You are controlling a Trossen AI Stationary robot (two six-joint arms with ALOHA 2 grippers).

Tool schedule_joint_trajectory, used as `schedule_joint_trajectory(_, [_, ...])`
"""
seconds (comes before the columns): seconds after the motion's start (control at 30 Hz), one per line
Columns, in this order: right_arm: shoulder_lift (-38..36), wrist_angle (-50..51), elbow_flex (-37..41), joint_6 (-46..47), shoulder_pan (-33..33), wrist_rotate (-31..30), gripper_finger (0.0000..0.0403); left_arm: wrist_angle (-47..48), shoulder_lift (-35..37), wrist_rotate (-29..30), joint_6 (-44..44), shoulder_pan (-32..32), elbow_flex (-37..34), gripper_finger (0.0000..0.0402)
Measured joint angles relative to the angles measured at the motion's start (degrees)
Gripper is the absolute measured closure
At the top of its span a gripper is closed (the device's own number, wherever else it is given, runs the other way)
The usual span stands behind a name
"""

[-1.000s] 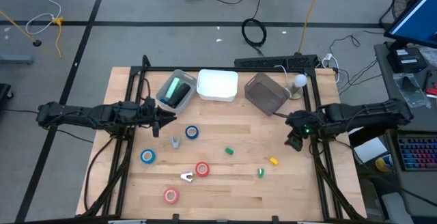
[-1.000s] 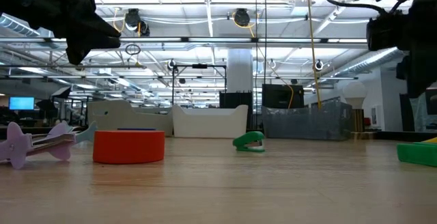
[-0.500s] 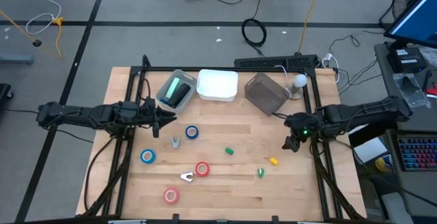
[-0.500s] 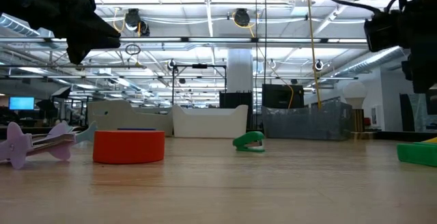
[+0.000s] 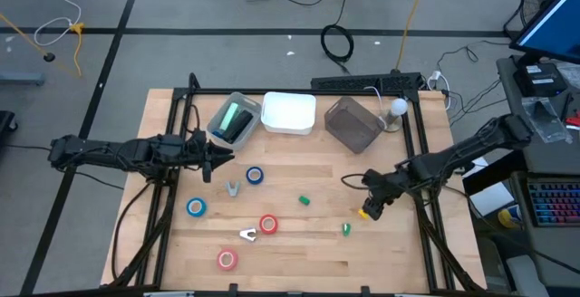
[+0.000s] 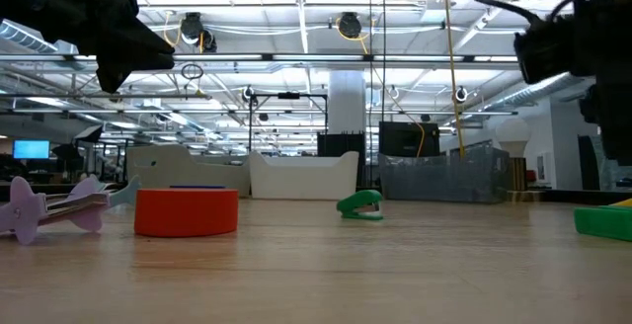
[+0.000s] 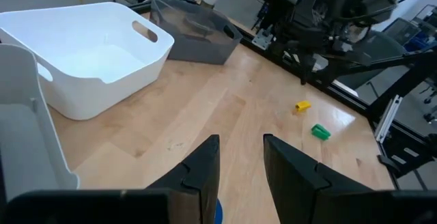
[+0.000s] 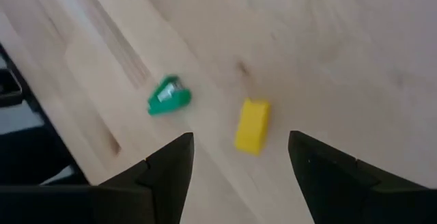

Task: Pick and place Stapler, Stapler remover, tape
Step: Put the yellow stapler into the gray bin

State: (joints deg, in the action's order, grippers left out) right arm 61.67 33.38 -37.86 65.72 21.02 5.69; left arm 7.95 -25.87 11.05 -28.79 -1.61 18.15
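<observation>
Your left gripper (image 5: 220,158) waits near the table's back left, beside the clear bin (image 5: 232,120). Its fingers (image 7: 205,166) stand apart with a narrow gap and carry nothing.

The four tape rolls lie left of centre: blue ones (image 5: 255,176) (image 5: 196,207) and red ones (image 5: 268,225) (image 5: 227,259). Two pale staple removers (image 5: 233,188) (image 5: 247,234) sit among them. None is gripped.

Your right gripper (image 5: 372,208) hangs over the small yellow stapler (image 5: 363,213), with its jaws spread wide. In the right wrist view the yellow stapler (image 8: 252,126) lies between the fingers (image 8: 168,169), slightly tilted.

To do this step well, I judge you should turn the wrist until the fingers face its long sides, then descend straight. Keep clear of the green stapler (image 8: 168,97) just beside it.
</observation>
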Motion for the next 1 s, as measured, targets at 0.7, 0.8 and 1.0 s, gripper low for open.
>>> schedule_joint_trajectory(0.7, [14.0,-2.6,-2.4,0.7,2.0,1.6,0.0169,0.0,0.0,0.0,0.1,0.0,0.0,0.0286])
schedule_joint_trajectory(0.8, [16.1,-2.3,-2.4,0.7,2.5,1.6,0.0171,0.0,0.0,0.0,0.2,0.0,0.0,0.0286])
schedule_joint_trajectory(1.0, [19.1,-2.3,-2.4,-0.1,2.7,0.7,0.0170,0.0,0.0,0.0,0.2,0.0,0.0,0.0286])
